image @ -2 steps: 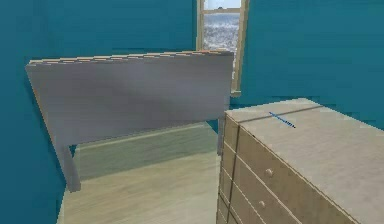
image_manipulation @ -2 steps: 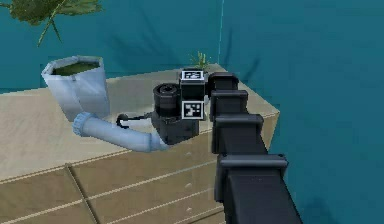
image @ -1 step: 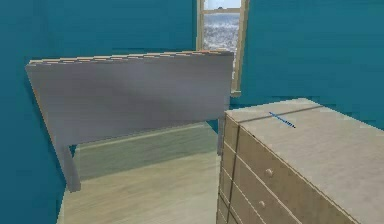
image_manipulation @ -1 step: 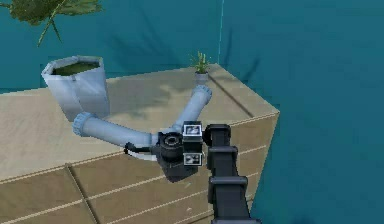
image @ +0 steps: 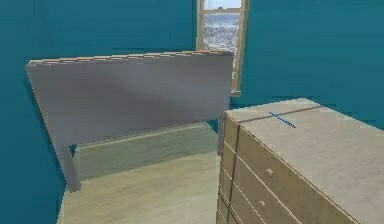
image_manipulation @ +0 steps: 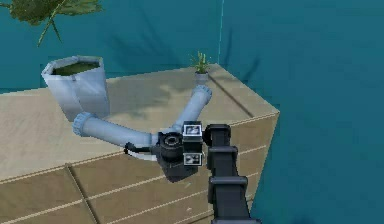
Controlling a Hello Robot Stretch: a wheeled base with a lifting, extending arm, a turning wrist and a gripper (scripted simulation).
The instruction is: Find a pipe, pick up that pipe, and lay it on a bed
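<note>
A pale blue bent pipe (image_manipulation: pixel 110 131) lies on the wooden dresser top (image_manipulation: pixel 40 130) in the arm side view; it runs from the left of the top and curves up toward the far right corner. The arm rises from the bottom edge, and the gripper (image_manipulation: pixel 140 150) is at the pipe's middle bend, near the dresser's front edge. I cannot tell whether it holds anything. In the forward view a grey board on legs (image: pixel 130 95), like the end of a bed, stands across the room's left and middle.
A pale blue planter (image_manipulation: pixel 80 85) stands at the dresser's back left, with leaves (image_manipulation: pixel 50 10) above it. A small potted plant (image_manipulation: pixel 202 67) sits at the far corner. The forward view has the dresser (image: pixel 320 165) at lower right with a thin dark stick (image: pixel 283 120), a window (image: pixel 222 35), teal walls and wood floor (image: pixel 140 190).
</note>
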